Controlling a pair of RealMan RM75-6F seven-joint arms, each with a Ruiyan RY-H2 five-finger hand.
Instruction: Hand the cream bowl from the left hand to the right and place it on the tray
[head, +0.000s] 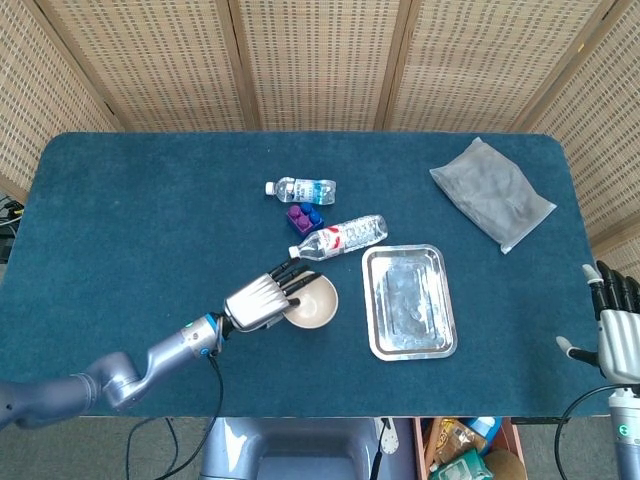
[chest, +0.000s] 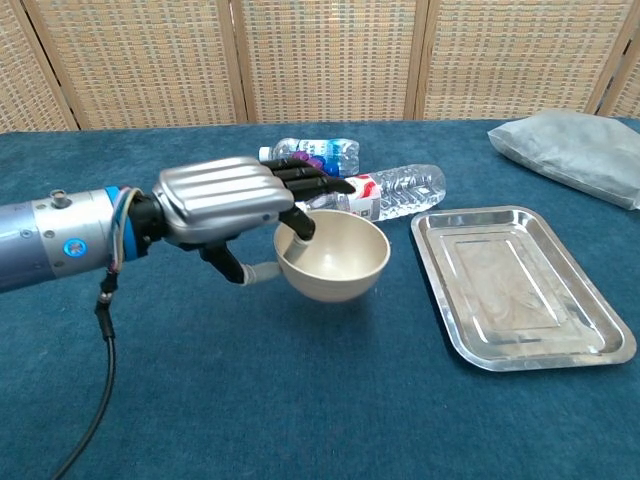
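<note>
My left hand grips the cream bowl by its rim, fingers inside and thumb under. The bowl hangs above the blue table just left of the steel tray, upright with nothing visible inside. The tray lies flat and bare at centre right. My right hand shows only in the head view, at the table's right front edge, fingers apart and holding nothing, far from the bowl.
A large water bottle, a small bottle and purple and blue blocks lie behind the bowl. A grey bag lies at the back right. Wicker screens stand behind the table.
</note>
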